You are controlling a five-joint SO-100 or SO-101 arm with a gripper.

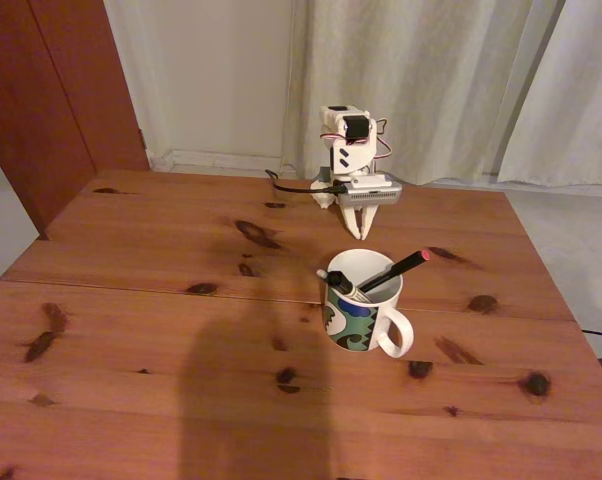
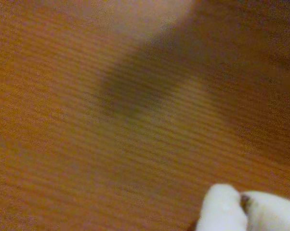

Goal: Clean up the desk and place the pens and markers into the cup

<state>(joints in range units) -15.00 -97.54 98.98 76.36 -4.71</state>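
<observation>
Mug duty, from my fixed view: the cup (image 1: 361, 312) stands on the desk (image 1: 131, 300) right of centre, handle toward the lower right. Inside I see the white-barrelled marker (image 1: 343, 285) leaning left and the black pen (image 1: 396, 269) leaning right, red tip above the rim. The gripper (image 1: 357, 228) hangs behind the cup, fingers pressed together, holding nothing. My wrist view shows blurred wood grain and white fingertips (image 2: 224, 209) touching.
</observation>
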